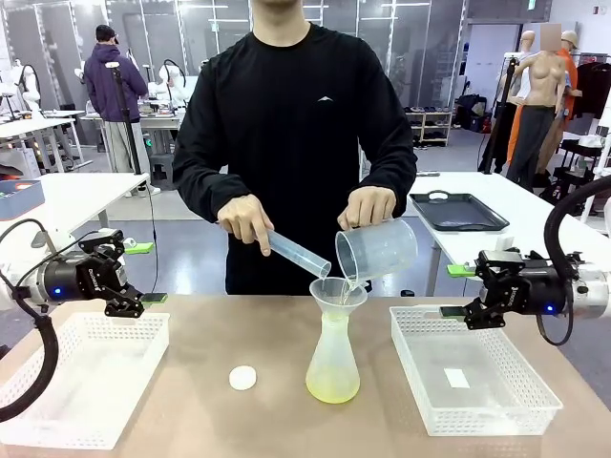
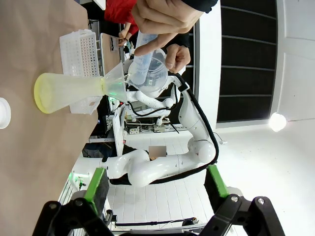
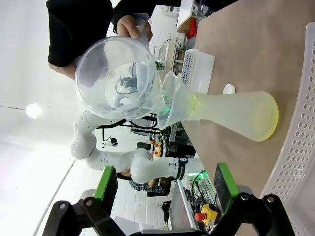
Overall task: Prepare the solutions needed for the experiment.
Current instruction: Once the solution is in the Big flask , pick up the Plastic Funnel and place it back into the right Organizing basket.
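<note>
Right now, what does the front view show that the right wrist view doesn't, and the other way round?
Front view: the black tray on the far table and the paper slip in the right basket. Right wrist view: a look straight into the tilted jug, and a red stop button. Both: the flask, funnel, yellow liquid and white disc.
</note>
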`<action>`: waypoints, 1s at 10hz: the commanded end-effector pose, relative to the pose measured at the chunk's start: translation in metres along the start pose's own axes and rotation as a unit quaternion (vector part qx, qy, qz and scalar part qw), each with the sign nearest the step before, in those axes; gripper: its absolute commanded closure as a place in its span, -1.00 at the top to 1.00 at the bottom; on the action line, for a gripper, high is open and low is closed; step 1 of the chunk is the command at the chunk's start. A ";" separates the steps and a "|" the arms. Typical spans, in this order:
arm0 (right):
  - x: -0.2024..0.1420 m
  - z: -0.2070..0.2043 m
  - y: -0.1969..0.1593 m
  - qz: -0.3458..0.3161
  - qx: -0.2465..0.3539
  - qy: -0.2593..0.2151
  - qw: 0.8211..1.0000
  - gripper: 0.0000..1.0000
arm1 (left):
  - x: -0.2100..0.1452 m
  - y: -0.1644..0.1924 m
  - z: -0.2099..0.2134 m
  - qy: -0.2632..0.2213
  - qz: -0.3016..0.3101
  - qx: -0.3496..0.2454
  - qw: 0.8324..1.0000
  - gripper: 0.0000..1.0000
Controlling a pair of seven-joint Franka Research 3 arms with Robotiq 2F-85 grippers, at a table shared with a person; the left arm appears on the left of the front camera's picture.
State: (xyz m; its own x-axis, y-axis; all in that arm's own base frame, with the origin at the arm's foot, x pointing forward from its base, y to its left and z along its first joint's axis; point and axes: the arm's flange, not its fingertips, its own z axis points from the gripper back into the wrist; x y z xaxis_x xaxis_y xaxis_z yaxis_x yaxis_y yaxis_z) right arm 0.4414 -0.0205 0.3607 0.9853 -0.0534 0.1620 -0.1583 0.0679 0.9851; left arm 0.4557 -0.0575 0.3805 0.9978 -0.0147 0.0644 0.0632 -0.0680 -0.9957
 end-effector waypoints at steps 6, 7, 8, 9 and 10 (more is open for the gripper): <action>0.000 -0.001 0.000 -0.001 0.000 0.000 1.000 1.00 | 0.000 -0.002 0.001 0.003 -0.001 -0.001 1.000 1.00; 0.000 -0.001 0.000 -0.001 0.000 0.000 1.000 1.00 | 0.000 -0.002 0.001 0.003 -0.001 -0.001 1.000 1.00; 0.000 -0.001 0.000 -0.001 0.000 0.000 1.000 1.00 | 0.000 -0.002 0.001 0.003 -0.001 -0.001 1.000 1.00; 0.000 -0.001 0.000 -0.001 0.000 0.000 1.000 1.00 | 0.000 -0.002 0.001 0.003 -0.001 -0.001 1.000 1.00; 0.000 -0.001 0.000 -0.001 0.000 0.000 1.000 1.00 | 0.000 -0.002 0.001 0.003 -0.001 -0.001 1.000 1.00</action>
State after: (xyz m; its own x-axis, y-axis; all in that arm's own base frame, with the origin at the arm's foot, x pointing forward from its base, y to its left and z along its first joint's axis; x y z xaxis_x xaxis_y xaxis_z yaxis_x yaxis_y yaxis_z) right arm 0.4414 -0.0203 0.3606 0.9854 -0.0530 0.1620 -0.1583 0.0679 0.9851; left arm 0.4557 -0.0575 0.3805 0.9978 -0.0147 0.0644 0.0632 -0.0680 -0.9957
